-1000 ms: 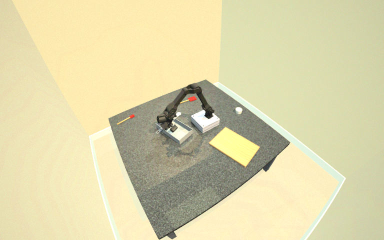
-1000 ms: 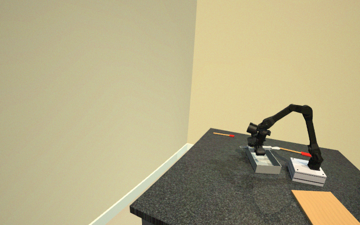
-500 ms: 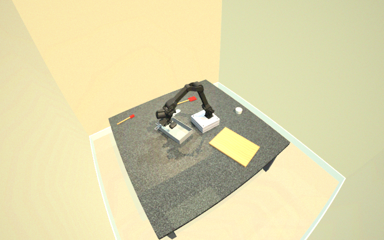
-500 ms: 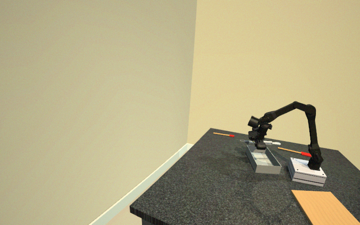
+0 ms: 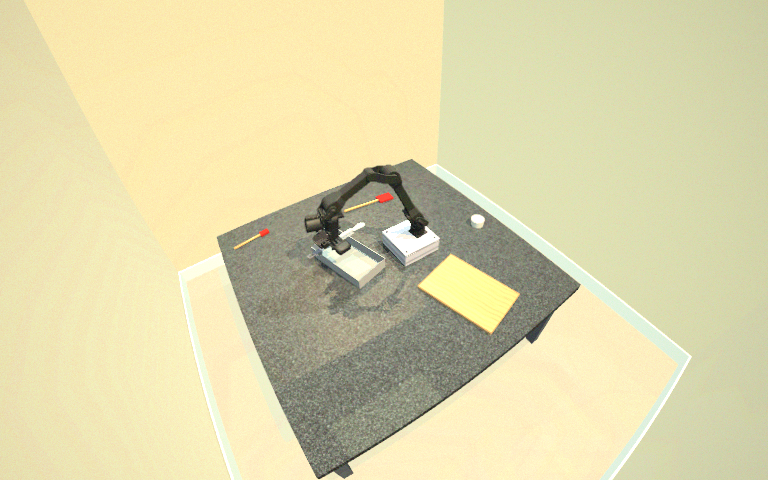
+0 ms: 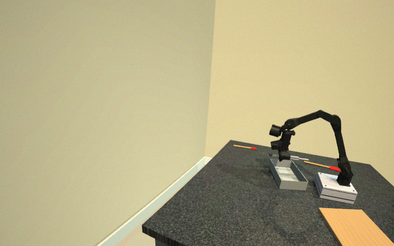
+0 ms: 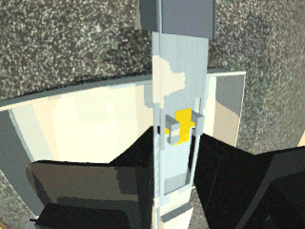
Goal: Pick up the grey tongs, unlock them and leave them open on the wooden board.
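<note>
The grey tongs [image 5: 355, 229] [image 6: 294, 158] [image 7: 183, 57] are held roughly level, just above the far end of the roasting tin [image 5: 370, 277] [image 6: 293, 185] [image 7: 95, 129]. My gripper [image 5: 334, 247] [image 6: 283, 158] [image 7: 168, 131] points down and is shut on the tongs, with a finger on each side. The wrist view shows a yellow piece [image 7: 183, 126] between two small grey lugs on the tongs. The arms look closed together. Part of the tongs is hidden behind the gripper in the top and exterior views. The wooden board [image 5: 470, 291] [image 6: 354, 226] lies flat with nothing on it.
The white base box [image 5: 407, 243] [image 6: 335, 192] stands between the tin and the board. Two red-headed wooden-handled tools [image 5: 384, 198] [image 5: 264, 232] [image 6: 334, 168] [image 6: 253, 148] lie behind and beside the tin. A small white cup [image 5: 477, 221] stands near the table edge beyond the base.
</note>
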Motion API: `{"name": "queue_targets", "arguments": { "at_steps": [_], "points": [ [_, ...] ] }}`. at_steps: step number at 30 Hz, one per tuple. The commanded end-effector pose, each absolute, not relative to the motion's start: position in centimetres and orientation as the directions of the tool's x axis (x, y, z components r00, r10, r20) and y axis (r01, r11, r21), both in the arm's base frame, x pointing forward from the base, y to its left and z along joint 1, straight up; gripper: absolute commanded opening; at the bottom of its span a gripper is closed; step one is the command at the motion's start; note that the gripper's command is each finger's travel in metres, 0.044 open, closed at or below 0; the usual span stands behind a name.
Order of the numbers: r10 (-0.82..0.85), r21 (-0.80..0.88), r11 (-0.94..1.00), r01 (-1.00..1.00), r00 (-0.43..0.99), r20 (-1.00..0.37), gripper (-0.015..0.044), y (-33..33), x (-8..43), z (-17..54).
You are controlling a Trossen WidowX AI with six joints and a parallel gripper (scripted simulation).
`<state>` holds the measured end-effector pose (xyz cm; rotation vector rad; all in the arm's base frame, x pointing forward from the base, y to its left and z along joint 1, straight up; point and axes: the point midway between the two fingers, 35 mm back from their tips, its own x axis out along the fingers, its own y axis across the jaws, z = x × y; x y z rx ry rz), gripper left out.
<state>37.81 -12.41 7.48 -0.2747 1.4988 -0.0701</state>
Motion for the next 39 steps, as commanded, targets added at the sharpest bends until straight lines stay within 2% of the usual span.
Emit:
{"name": "queue_targets", "arguments": {
  "at_steps": [1, 5, 18, 39],
  "points": [
    [-0.095, -0.098, 0.993, -0.058, 0.051, -0.994, -0.015, -12.2, 37.8, 7.6],
    [-0.014, -0.015, 1.0, -0.013, 0.037, -0.999, -0.015, -12.1, 37.7, 7.8],
    [-0.022, -0.023, 0.999, -0.031, 0.036, -0.999, -0.015, -11.6, 37.8, 7.8],
    [-0.007, -0.02, 0.941, -0.337, 0.042, -0.999, -0.015, 1.4, 38.8, 8.8]
  ]
}}
